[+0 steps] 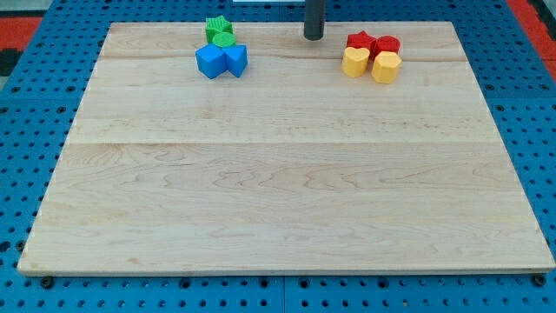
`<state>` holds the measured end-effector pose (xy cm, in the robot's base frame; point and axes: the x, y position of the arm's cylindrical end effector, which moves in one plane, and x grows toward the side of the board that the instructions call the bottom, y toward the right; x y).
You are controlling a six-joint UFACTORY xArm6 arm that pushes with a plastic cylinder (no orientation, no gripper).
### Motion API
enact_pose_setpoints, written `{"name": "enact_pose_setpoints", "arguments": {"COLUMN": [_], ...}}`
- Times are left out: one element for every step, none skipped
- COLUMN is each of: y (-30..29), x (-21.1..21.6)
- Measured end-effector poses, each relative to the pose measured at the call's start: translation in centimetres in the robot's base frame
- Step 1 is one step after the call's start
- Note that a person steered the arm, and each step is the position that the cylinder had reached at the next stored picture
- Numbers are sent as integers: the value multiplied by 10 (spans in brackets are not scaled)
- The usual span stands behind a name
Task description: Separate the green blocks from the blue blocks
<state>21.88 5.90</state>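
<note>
**Tip parked at the top edge, between two clusters of blocks**

The counter (287, 183) fills most of my view, a pale wooden board lying on a blue perforated surface (26, 104); every block sits along its far strip, toward twelve o'clock; the dark rod comes down from the view's top and my tip (314, 37) rests near the top edge, roughly midway between the two clusters and touching neither; this arm carries no hand, so there is nothing released or clenched to report, only the bare rod.

At about eleven o'clock from the board's centre lies the task's group; the blue cube-like block (209, 62) is the largest piece there, with the blue wedge-shaped block (235, 59) touching it at its three o'clock; the green round block (224, 40) sits pressed against both blues at their twelve o'clock; the green star-shaped block (217, 27) is just behind it, touching it, nearest the top edge.

At about one o'clock sits the other group, well apart from the first; the yellow hexagonal block (386, 67) and the yellow heart-shaped block (354, 62) lie side by side; the red star-shaped block (360, 41) and a second red block (387, 44) touch them at twelve o'clock.
</note>
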Motion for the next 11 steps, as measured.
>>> {"name": "enact_pose_setpoints", "arguments": {"y": [6, 11, 0, -13, -75, -109, -132, -168, -184, -173, -161], "x": [-1, -6, -26, -26, -25, -26, -22, 4, 30, 38, 39]}}
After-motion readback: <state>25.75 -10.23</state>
